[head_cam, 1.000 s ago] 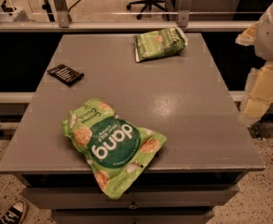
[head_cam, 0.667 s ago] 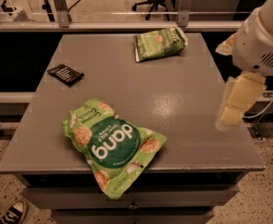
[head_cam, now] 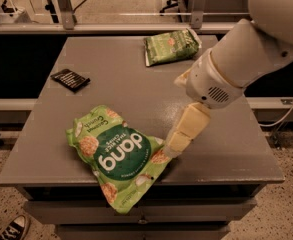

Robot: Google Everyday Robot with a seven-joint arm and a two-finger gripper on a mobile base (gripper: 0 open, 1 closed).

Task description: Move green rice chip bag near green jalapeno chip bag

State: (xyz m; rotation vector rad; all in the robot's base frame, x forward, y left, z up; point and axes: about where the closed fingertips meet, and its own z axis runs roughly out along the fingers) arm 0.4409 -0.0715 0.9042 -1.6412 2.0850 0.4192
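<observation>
The green rice chip bag [head_cam: 118, 154], bright lime with a dark "dang" circle, lies flat at the table's front edge, its lower corner hanging over. The green jalapeno chip bag [head_cam: 170, 47], smaller and duller olive with a white edge, lies at the table's far side. My gripper [head_cam: 178, 136] comes down from the white arm [head_cam: 246, 54] on the right, and its cream fingertip end is right at the rice chip bag's right edge.
A small dark flat packet [head_cam: 70, 79] lies at the table's left. The grey table [head_cam: 136, 84] has drawers below its front edge. Chair legs and a metal rail stand behind the table. A shoe [head_cam: 12, 229] shows at the bottom left floor.
My arm has swung in from the right edge toward the left and down, bringing the gripper from beside the table to the rice chip bag's right edge. Both bags have stayed put.
</observation>
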